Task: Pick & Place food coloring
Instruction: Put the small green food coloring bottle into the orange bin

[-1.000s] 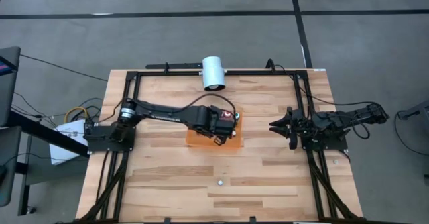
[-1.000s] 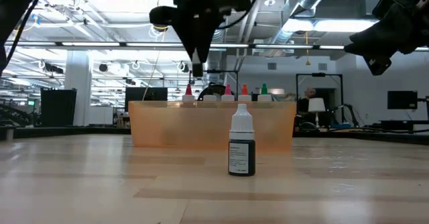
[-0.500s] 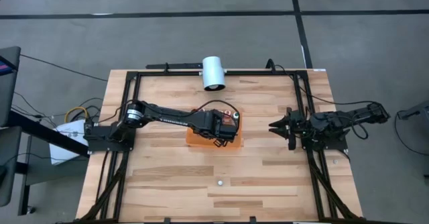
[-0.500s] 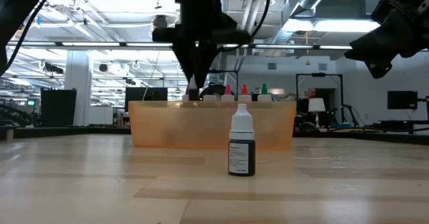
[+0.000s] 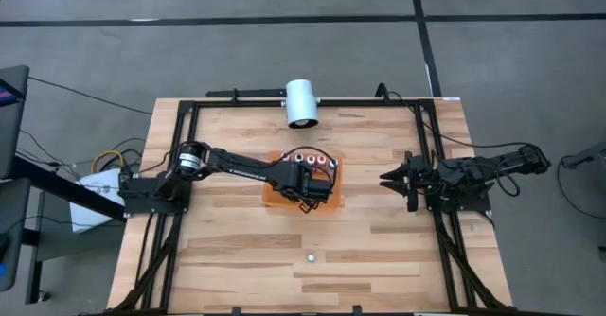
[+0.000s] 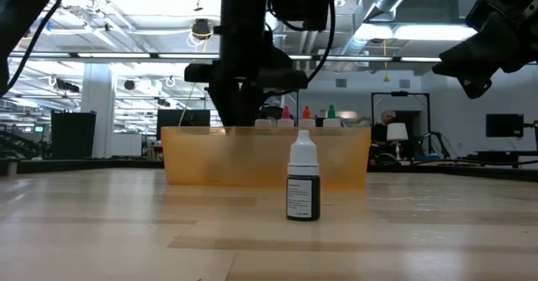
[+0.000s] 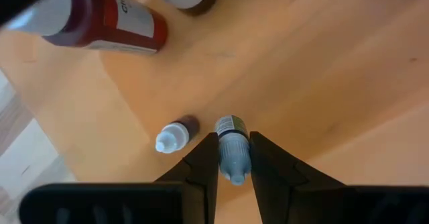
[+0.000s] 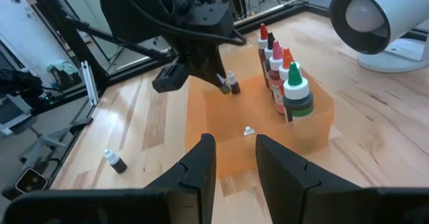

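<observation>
Pale wood-plank table (image 5: pixel 237 250) with a black metal frame around its edge; near centre sits a shallow orange tray (image 5: pixel 329 195), translucent-walled in the low view. Left gripper (image 7: pixel 233 158) is down inside the tray, its dark fingers pinching a small bottle (image 7: pixel 232 155) with a pale cap and a green-edged label; just beside it at 9 o'clock stands a second dark bottle (image 7: pixel 175 134), apart from the fingers. A row of capped bottles (image 8: pixel 281 76), red through pink and orange to green, stands along the tray's 12 o'clock wall. One dark-bodied, white-capped bottle (image 6: pixel 303 184) stands alone on bare planks toward 6 o'clock of the tray, open wood all around it. A glossy white cylinder (image 5: pixel 302 102) lies at the 12 o'clock table edge. Right gripper (image 5: pixel 388 179) waits at 3 o'clock, well apart, fingers nearly together, holding nothing.
</observation>
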Motion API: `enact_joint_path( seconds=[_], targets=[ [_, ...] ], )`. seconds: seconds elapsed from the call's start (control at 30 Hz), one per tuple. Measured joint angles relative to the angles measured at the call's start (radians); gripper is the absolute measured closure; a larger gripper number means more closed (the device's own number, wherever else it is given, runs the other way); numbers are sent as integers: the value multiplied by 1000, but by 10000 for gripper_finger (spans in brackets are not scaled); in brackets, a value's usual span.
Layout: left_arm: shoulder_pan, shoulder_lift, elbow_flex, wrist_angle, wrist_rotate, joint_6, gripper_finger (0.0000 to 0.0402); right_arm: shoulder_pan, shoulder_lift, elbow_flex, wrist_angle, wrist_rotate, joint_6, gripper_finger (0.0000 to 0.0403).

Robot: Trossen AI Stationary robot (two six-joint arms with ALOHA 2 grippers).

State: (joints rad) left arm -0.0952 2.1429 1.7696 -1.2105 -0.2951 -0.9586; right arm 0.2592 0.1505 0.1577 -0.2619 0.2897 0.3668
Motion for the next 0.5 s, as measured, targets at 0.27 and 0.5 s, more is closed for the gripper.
enact_joint_path(
  seconds=[0.27, 0.5],
  targets=[
    [13, 0, -67, 58, 26, 12, 339, 0, 0, 0, 0, 0, 0, 308],
    [20, 0, -92, 81, 21, 26, 331, 0, 0, 0, 1, 0, 0, 308]
  ],
)
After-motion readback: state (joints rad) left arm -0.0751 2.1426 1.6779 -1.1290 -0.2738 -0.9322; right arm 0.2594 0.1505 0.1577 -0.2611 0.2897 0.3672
